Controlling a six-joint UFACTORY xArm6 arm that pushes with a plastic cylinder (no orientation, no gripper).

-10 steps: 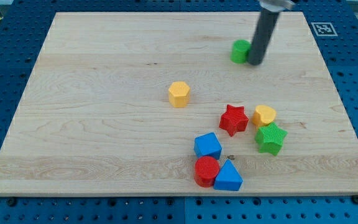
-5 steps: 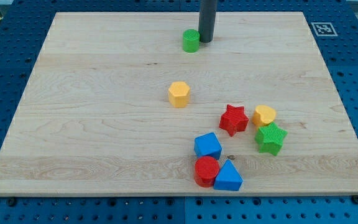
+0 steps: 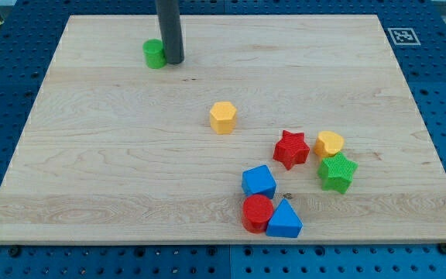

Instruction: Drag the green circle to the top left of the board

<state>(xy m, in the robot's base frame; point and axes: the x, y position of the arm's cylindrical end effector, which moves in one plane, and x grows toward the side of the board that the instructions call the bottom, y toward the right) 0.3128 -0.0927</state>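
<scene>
The green circle (image 3: pixel 154 53) lies on the wooden board (image 3: pixel 114 163) near the view's top, left of centre. My tip (image 3: pixel 174 61) touches the circle's right side, and the dark rod rises straight up out of the view's top.
A yellow hexagon (image 3: pixel 223 117) sits mid-board. To the lower right are a red star (image 3: pixel 291 149), a yellow heart (image 3: pixel 329 144), a green star (image 3: pixel 337 171), a blue cube (image 3: pixel 259 181), a red circle (image 3: pixel 258 212) and a blue triangle (image 3: pixel 285 220). A marker tag (image 3: pixel 403 36) is at the top right corner.
My tip has moved left along the view's top, pushing the green circle left from right of centre to left of centre. The other blocks have not moved.
</scene>
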